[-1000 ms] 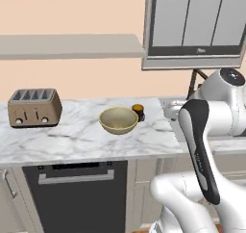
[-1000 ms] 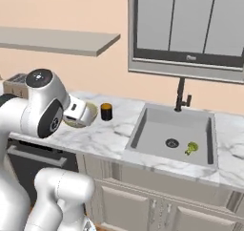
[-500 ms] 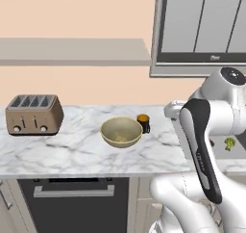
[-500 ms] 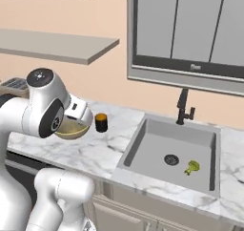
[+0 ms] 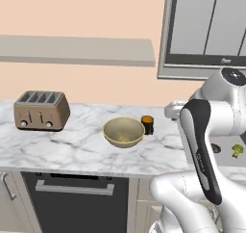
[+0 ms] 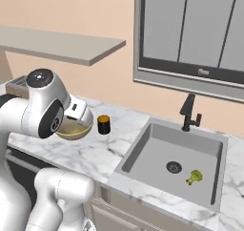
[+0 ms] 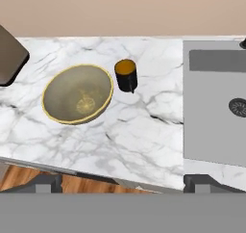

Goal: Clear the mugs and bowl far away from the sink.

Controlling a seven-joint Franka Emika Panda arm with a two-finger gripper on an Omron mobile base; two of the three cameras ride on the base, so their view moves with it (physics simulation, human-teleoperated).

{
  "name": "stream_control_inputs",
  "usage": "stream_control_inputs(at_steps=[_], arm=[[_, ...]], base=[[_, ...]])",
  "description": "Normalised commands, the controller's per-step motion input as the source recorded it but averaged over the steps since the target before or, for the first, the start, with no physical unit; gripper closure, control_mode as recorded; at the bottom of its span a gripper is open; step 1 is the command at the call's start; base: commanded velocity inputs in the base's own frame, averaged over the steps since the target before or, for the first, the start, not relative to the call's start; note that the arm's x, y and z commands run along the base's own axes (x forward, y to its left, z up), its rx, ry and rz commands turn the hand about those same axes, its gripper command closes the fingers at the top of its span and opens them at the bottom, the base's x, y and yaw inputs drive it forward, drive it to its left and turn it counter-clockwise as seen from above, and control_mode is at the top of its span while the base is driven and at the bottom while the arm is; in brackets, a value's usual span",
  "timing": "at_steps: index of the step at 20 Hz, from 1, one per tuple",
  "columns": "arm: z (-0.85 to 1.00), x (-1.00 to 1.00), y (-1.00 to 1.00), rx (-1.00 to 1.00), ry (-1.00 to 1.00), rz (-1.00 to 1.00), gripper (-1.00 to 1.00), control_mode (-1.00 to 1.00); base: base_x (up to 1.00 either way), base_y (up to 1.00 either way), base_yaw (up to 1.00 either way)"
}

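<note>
Bowl point(image 7: 78, 94) and black mug point(image 7: 126, 75) sit just beside each other, well left of the sink point(image 6: 177, 161) on the marble counter point(image 7: 144, 135); I judge nothing is gripped yet. My gripper point(image 7: 122, 183) hangs wide open over the counter, empty. Toaster point(image 5: 42, 110) beyond the bowl, faucet point(image 6: 189, 112) behind the sink, broccoli point(image 6: 193, 177) in it.

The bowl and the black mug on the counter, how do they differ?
The bowl is wide, shallow and tan-olive with a paler inside; the black mug is narrow, taller for its width, and orange-yellow inside. The mug stands nearer the sink than the bowl. Both sit upright and apart on the marble counter.
</note>
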Motion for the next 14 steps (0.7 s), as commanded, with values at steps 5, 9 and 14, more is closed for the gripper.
stream_control_inputs(at_steps=[5, 9, 14], arm=[[0.0, 0.0, 0.0, 0.0, 0.0, 0.0, -1.0, 1.0], [0.0, 0.0, 0.0, 0.0, 0.0, 0.0, -1.0, 1.0], [0.0, 0.0, 0.0, 0.0, 0.0, 0.0, -1.0, 1.0]], base=[[-0.03, -0.46, 0.01], [-0.13, -0.74, 0.0], [0.32, -0.37, 0.0]])
